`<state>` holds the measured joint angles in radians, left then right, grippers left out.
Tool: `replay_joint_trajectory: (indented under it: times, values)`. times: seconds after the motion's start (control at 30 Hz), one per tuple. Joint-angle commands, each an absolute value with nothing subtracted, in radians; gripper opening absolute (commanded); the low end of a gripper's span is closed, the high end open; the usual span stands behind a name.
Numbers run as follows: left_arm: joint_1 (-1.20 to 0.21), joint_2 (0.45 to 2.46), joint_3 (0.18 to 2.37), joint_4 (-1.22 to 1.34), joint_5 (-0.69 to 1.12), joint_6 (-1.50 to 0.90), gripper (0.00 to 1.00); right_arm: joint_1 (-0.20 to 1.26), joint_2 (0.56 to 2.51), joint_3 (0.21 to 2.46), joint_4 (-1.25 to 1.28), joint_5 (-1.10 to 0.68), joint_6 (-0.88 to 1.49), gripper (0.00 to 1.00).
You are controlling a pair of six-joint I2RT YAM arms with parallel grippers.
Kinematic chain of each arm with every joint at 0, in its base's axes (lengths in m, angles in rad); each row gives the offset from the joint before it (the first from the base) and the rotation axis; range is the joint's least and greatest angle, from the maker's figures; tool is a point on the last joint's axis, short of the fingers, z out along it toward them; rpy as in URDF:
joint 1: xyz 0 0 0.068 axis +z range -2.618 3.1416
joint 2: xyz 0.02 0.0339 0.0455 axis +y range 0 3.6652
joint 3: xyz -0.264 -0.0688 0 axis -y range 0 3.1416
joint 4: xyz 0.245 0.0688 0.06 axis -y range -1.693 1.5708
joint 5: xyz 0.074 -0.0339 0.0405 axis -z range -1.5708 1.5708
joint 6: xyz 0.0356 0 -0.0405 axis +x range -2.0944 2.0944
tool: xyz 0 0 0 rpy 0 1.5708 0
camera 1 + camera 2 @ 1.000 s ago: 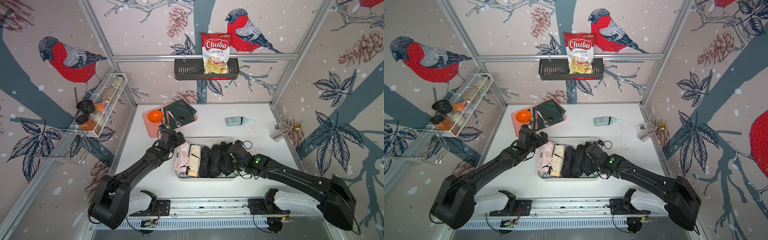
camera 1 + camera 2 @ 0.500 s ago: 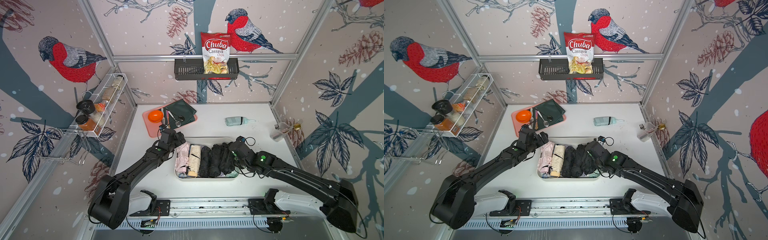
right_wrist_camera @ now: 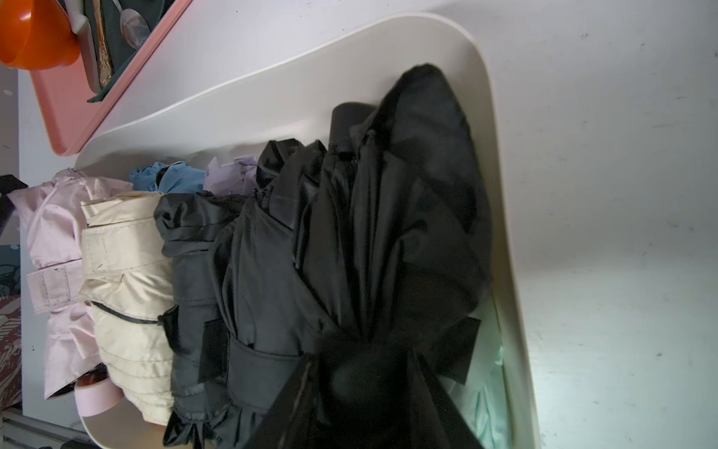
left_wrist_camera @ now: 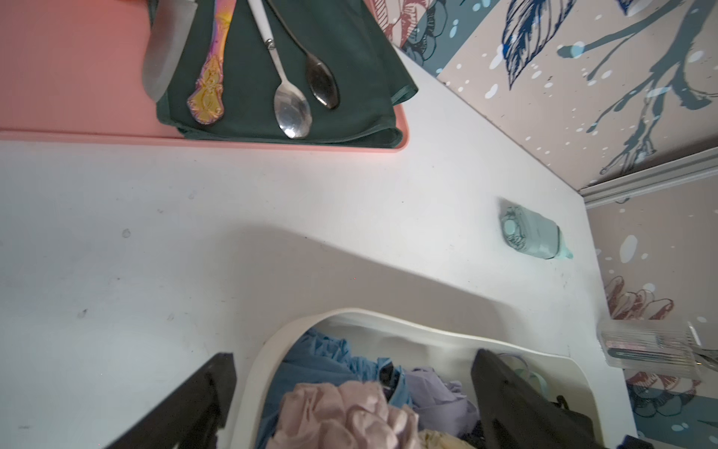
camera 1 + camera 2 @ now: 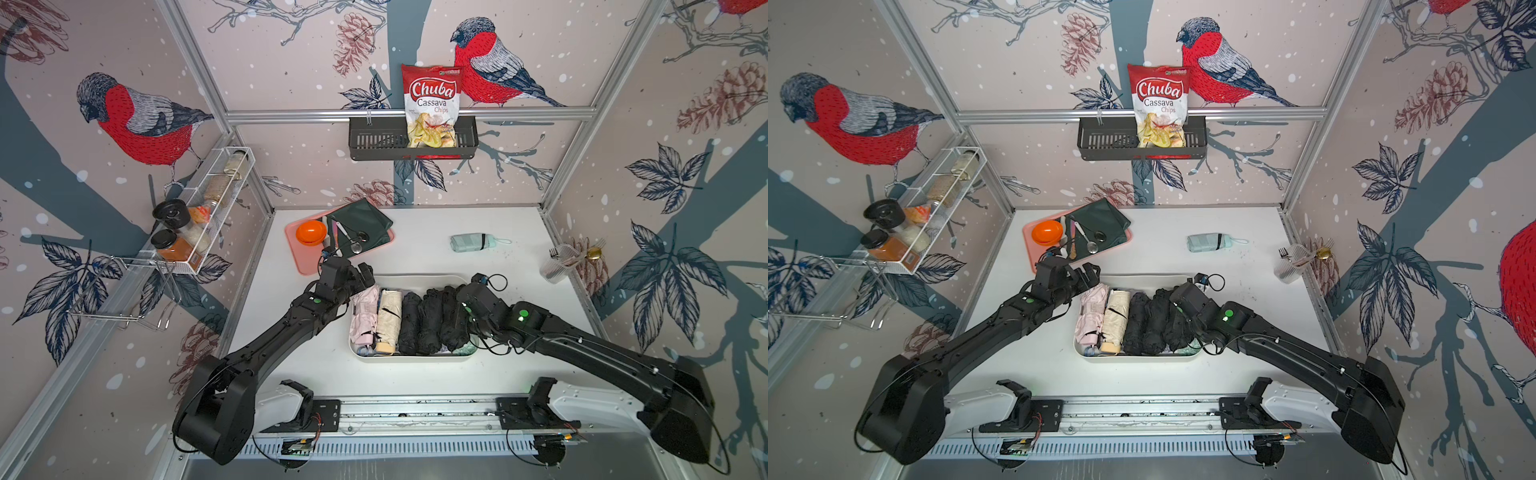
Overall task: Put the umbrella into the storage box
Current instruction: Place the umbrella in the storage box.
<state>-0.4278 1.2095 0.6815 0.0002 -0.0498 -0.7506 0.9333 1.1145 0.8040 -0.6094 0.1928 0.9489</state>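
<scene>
On the white tabletop (image 5: 415,262), the right jaws are clamped on a black umbrella (image 3: 388,217) at the right end of the box (image 5: 415,358), arm stretched low. The left jaws gape empty over its far left corner. A mint umbrella (image 5: 471,242) lies beyond, outside.

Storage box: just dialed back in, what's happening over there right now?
The right hand is down in the storage box with its fingers around the black umbrella at the right end; a firm grip is unclear. The left hand is open and empty over the box's far left corner. A mint umbrella lies on the table outside the box.
</scene>
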Motion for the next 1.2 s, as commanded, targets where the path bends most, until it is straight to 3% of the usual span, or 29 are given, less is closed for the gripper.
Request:
replay_joint_trajectory:
  times: [0.0,0.57,1.0,1.17]
  values:
    - [-0.457,1.187,0.694,0.071,-0.014,-0.706,0.96,0.933,1.131,0.817,-0.643,0.136,0.856,0.38]
    - [-0.504,1.184,0.685,0.075,-0.057,-0.722,0.96,0.919,1.293,0.844,-0.706,0.055,0.742,0.37]
    - [-0.5,1.163,0.687,0.051,-0.128,-0.714,0.99,0.899,1.272,1.078,-0.848,0.214,0.699,0.76]
    - [-0.493,1.155,0.686,0.045,-0.152,-0.714,0.98,0.799,1.257,1.139,-0.809,0.261,0.6,0.81]
